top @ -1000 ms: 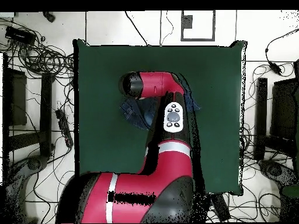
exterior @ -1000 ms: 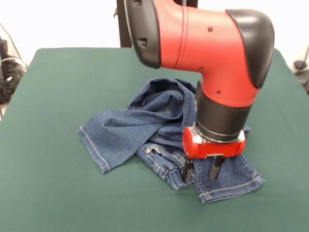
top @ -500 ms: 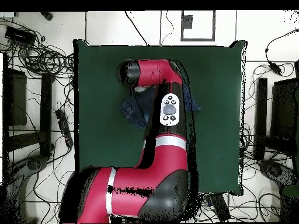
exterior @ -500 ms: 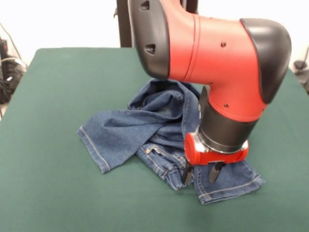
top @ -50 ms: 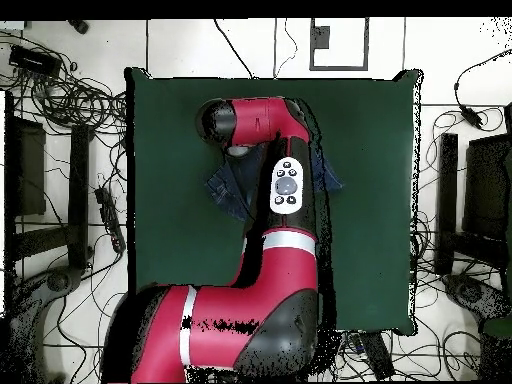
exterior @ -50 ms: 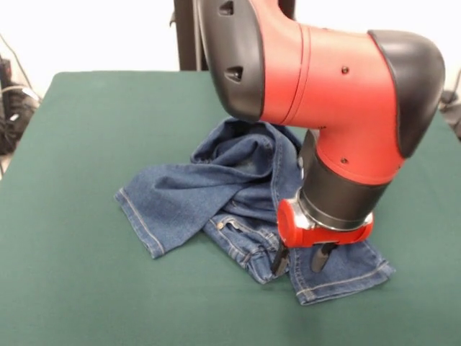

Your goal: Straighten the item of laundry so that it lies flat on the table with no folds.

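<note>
Jaws are parted a bit, two short dark fingers [exterior @ -50 ms: 279,261] pointing straight down with a visible gap between them, nothing clamped as far as I can see. From the front, the gripper [exterior @ -50 ms: 299,259] sits low over the jeans [exterior @ -50 ms: 216,191], fingertips right at the denim, looks like touching or just about. The spot under the jaws is where a folded band with tan stitching meets the hemmed leg end that pokes out toward the camera side of the jaws. Most of the fabric is piled up behind and off to the picture-left of the jaws: one leg is spread out flat-ish with its hem well apart from the fingers, and a crumpled heap rises just behind the wrist. So definitely not flat, lots of folds. All of it lies on the green table [exterior @ -50 ms: 86,288].

From overhead, the red arm [top @ -50 ms: 270,260] covers most of the jeans [top @ -50 ms: 225,190]; only bits of blue stick out on either side of it, near the middle of the table [top @ -50 ms: 370,200]. Can't see the jaws at all from up there, the wrist hides them.
</note>
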### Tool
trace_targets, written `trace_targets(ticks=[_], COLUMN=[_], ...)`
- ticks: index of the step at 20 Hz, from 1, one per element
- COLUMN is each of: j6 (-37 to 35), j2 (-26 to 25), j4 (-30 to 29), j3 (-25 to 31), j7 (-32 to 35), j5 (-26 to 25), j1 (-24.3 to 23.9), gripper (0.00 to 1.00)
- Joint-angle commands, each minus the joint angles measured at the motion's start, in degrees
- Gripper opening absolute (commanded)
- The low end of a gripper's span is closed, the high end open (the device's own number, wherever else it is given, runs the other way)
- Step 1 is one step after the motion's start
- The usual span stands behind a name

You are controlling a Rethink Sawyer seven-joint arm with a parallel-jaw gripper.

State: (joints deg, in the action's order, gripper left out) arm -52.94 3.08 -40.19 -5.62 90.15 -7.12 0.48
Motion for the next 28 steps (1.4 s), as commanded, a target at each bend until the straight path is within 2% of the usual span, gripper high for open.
trace_targets(ticks=[1,8,12,28], j6=[-1.1,-0.7,0.7,5.8], j2=[3.5,4.9,7.1,4.1], j4=[-7.8,-9.7,-13.1,-13.3], j3=[3.6,4.0,4.4,4.0], j7=[-0.8,-1.8,-2.9,-3.1], j5=[-1.0,-1.4,-1.8,-5.0], j1=[0.4,0.1,-0.7,-2.0], gripper=[1.0,1.0,1.0,1.0])
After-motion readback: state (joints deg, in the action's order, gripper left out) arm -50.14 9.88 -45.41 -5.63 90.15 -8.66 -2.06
